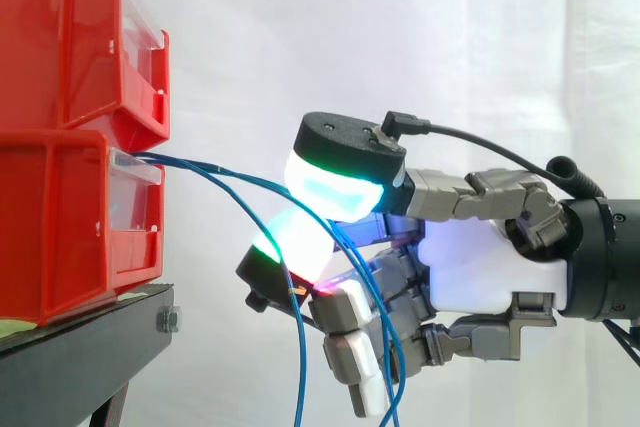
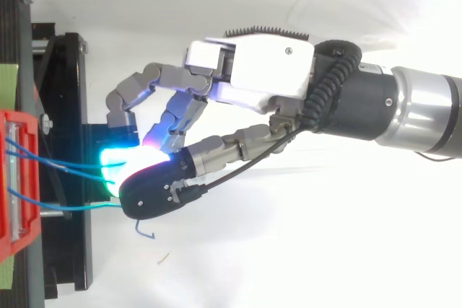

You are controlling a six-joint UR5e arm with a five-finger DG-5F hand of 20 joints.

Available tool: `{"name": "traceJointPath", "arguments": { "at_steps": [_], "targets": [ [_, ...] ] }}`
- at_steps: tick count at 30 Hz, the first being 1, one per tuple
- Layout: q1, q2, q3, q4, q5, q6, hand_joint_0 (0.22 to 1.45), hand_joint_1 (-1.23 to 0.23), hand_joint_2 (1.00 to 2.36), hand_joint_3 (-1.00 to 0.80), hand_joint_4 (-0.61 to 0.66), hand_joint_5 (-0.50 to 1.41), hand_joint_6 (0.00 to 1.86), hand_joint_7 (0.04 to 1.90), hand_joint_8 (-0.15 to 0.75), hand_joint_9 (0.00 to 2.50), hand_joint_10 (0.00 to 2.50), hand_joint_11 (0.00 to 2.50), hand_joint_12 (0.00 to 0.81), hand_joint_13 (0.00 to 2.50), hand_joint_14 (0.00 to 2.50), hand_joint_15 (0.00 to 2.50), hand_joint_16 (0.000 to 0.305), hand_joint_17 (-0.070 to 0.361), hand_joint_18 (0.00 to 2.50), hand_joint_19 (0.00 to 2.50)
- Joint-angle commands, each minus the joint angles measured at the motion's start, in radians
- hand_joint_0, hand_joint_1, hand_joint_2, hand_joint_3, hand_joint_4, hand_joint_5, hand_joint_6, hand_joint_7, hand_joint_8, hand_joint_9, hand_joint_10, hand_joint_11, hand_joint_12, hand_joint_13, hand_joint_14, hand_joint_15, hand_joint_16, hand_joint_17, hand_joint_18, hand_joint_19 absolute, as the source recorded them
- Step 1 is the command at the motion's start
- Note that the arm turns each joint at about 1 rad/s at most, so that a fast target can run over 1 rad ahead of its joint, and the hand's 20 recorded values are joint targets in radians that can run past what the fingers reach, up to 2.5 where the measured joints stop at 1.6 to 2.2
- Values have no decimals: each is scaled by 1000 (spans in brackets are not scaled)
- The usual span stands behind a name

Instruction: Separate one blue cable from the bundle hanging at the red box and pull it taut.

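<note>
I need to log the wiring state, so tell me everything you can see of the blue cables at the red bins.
The blue cables are several thin, smooth-sheathed strands coming out of the front of the lower red bin. They curve in slack arcs to the hand and some pass in front of its curled, glowing pads. From there they hang down out of the side view. From above, one loose end curls beside the hand. None looks taut.
</note>
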Motion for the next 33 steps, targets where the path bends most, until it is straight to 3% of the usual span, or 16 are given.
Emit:
{"name": "traceJointPath", "arguments": {
  "at_steps": [1, 13, 17, 23, 33],
  "targets": [
    [1, 0, 0, -5, 1, 0, 719, -865, 1014, -319, 26, -213, 888, 1035, 292, 996, 22, 1006, 371, 1057, 26, 771, 45, 100, 935, 657],
    [7, 0, 0, -11, 5, 2, 726, -863, 1009, -383, 62, -215, 897, 1087, 297, 1024, 22, 1006, 373, 1079, 25, 766, 44, 98, 954, 655],
    [10, 0, 0, -11, 5, 3, 776, -865, 1000, -500, 11, -209, 899, 1080, 303, 1042, 20, 1006, 372, 1091, 27, 769, 44, 98, 961, 640],
    [10, 0, 0, -8, 5, 3, 811, -884, 1000, -500, -20, -198, 898, 1112, 292, 1062, 21, 1014, 367, 1100, 27, 764, 42, 94, 966, 622],
    [11, 0, -2, -8, 5, 5, 723, -908, 1000, -500, 48, -186, 903, 1143, 297, 1083, 21, 1047, 364, 1105, 28, 784, 41, 93, 970, 640]
  ]
}}
